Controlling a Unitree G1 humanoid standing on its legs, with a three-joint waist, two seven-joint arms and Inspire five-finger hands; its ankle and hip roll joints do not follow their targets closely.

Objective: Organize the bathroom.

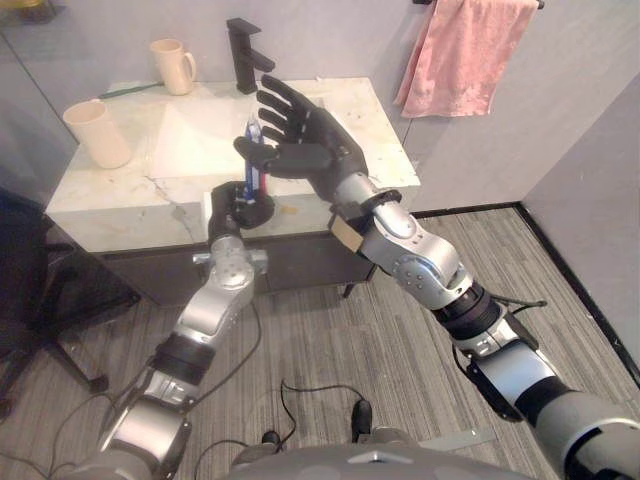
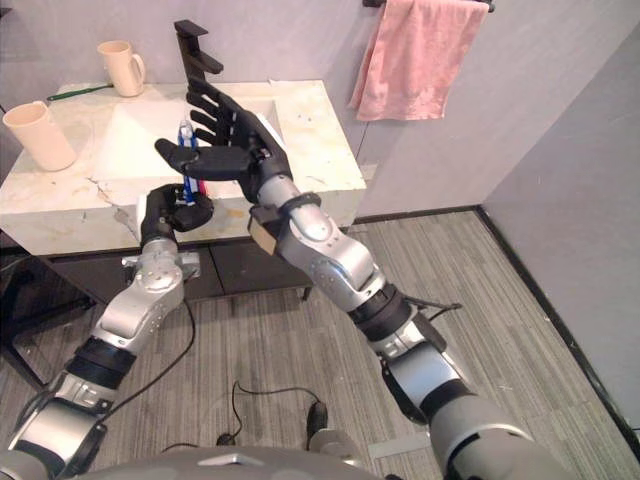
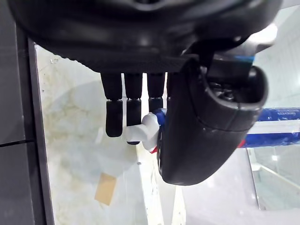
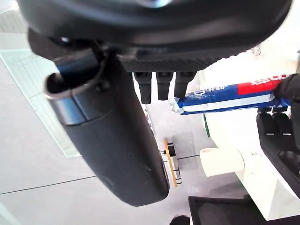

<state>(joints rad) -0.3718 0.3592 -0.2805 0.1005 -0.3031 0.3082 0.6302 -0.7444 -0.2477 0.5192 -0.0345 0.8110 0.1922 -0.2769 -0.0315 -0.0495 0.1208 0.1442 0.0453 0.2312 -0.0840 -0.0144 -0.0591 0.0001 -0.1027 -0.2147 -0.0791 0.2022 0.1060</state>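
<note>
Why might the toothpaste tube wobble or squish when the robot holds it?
The toothpaste tube stands upright with only its lower end in the left hand, so its top may sway. It looks like a soft tube and would probably dent if squeezed. Its glossy skin could be slippery for the open right hand beside it.

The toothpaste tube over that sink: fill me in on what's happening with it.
The robot's left hand is curled round the bottom end of a blue, white and red toothpaste tube, holding it upright above the front edge of the pale marble vanity counter. Its right hand is open, with its thumb at the tube's top. Two cream mugs and a green toothbrush sit on the counter.
</note>
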